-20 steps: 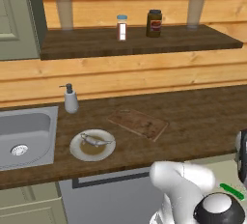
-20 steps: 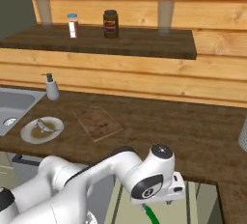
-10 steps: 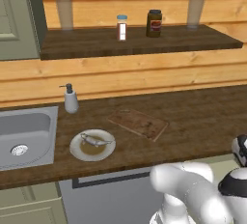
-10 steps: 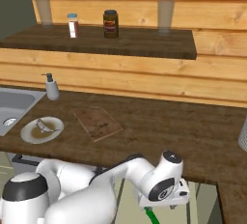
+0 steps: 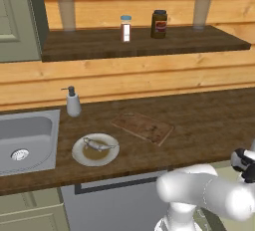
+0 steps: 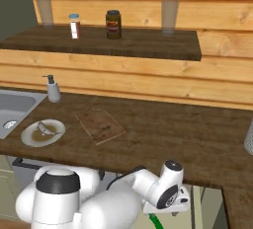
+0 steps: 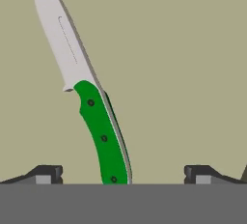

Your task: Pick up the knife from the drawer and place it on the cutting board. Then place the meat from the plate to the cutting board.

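Observation:
The knife (image 7: 99,121) lies flat on the pale floor of the drawer (image 7: 193,73), green handle toward me and pale blade pointing away. My gripper (image 7: 123,175) hangs right over the handle's end, open, with one fingertip on each side and well apart from it. From the right base view a bit of the green handle (image 6: 155,221) shows under the hand, inside the drawer (image 6: 210,206). On the counter lies the cutting board (image 5: 143,127) (image 6: 100,126), bare. Left of it the plate (image 5: 77,154) (image 6: 27,137) carries the meat (image 5: 98,144) (image 6: 48,130).
A steel sink (image 5: 25,140) is set in the counter at the left, with a soap dispenser (image 5: 73,102) to the right of it. The shelf (image 5: 144,43) above carries a shaker (image 5: 126,28) and a dark jar (image 5: 159,24). A grey vessel (image 6: 249,136) stands at the counter's right end.
The hand has swung to the right and lower, down over the drawer, and the arm now hides the knife from the left base view. Board, plate and meat have not moved.

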Motion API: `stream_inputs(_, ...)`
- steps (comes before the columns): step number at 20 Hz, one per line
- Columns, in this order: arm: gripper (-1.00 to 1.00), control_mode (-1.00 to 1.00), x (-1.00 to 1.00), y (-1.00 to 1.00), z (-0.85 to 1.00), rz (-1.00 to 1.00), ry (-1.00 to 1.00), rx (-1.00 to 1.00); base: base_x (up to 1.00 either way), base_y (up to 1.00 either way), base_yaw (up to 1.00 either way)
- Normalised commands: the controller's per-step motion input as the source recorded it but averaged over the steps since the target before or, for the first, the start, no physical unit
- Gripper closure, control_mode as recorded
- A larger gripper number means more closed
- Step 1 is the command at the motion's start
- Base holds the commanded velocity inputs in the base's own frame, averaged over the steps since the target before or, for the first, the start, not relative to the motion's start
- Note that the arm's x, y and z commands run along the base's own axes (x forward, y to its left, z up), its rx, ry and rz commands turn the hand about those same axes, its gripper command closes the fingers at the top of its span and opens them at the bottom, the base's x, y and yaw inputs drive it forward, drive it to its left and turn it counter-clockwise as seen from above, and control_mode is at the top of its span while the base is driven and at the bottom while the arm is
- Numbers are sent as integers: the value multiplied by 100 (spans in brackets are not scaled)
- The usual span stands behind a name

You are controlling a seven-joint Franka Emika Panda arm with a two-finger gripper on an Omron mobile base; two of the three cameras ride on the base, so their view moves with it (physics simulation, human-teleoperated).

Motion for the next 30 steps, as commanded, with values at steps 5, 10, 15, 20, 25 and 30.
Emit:
stream_inputs(5,-100,-100,7,3,-31,0,3,0,0,0,0)
stream_inputs(10,-100,-100,-1,7,-14,0,2,0,0,0,0)
stream_inputs(15,-100,-100,0,19,-24,0,0,0,0,0,0)
stream_inputs(20,-100,-100,-4,11,-26,0,0,0,0,0,0)
stream_inputs(25,-100,-100,-3,0,-26,0,0,0,0,0,0)
stream_inputs(30,-100,-100,0,0,-33,0,0,0,0,0,0)
